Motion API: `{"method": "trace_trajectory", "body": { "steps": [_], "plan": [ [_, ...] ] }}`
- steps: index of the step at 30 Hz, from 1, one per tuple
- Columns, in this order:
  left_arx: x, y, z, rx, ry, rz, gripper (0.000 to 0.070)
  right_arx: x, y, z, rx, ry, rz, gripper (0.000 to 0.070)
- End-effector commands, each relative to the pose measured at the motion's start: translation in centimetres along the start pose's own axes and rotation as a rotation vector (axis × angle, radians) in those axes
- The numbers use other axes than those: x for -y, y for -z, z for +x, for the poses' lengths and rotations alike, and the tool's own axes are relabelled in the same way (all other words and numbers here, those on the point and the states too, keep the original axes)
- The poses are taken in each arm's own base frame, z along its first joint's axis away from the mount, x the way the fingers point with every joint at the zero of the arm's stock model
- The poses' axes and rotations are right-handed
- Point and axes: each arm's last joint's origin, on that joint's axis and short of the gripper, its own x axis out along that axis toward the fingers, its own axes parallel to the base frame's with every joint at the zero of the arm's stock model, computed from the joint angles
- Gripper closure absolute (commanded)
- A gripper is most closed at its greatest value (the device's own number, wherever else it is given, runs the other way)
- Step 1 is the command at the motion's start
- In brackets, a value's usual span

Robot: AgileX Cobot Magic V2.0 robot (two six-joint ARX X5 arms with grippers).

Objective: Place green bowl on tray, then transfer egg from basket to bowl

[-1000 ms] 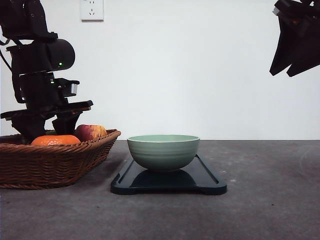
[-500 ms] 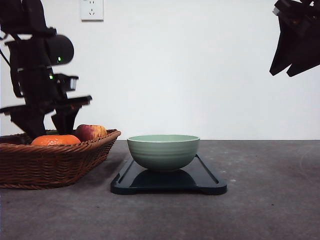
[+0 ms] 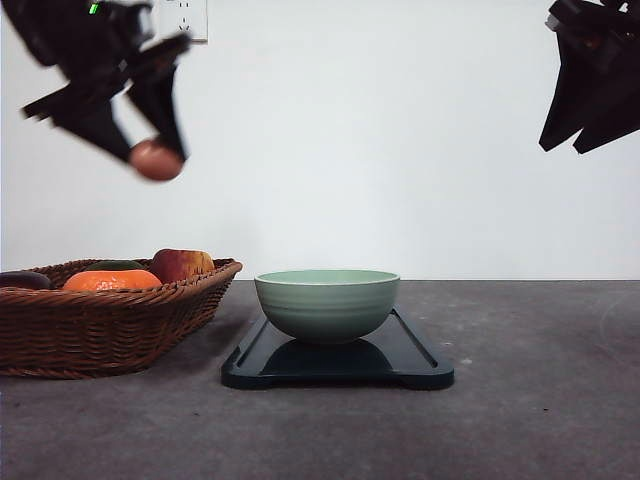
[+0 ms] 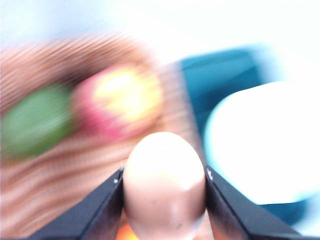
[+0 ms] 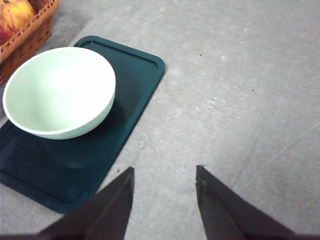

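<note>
No legible text or labels

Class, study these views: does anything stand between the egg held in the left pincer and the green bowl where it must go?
Nothing visible does. The left pincer holds the egg high above the basket. The green bowl sits on the tray with its mouth open and nothing in it. Open air lies between them; the right pincer hangs far off.

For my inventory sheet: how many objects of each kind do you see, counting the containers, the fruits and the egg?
Green bowl: 1
Tray: 1
Basket: 1
Egg, held in the left gripper: 1
Orange: 1
Apple: 1
Green fruit: 1
Dark item at basket's left edge: 1
Total: 8
</note>
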Motion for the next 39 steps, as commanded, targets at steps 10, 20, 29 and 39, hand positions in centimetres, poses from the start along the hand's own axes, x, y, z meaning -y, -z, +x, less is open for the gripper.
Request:
{"method": "trace_trajectory", "body": {
  "steps": [10, 20, 29, 39],
  "plan": [
    [7.1, -0.8, 2.0, 0.122, 0.182, 0.14, 0.0473, -0.1, -0.2, 0.1, 0.008, -0.003, -0.009, 0.0458],
    [11.6, 0.7, 6.3, 0.131, 0.091, 0.26, 0.0472, -0.1, -0.1, 0.1, 0.003, -0.005, -0.009, 0.0458],
    [11.5, 2.6, 12.2, 0.021, 0.075, 0.267, 0.0473, -0.1, -0.1, 0.1, -0.004, -0.005, -0.009, 0.0458],
    [10.8, 4.2, 16.1, -0.054, 0.051, 0.268, 0.0473, -0.1, -0.1, 0.1, -0.003, -0.005, -0.009, 0.0458]
  ]
}}
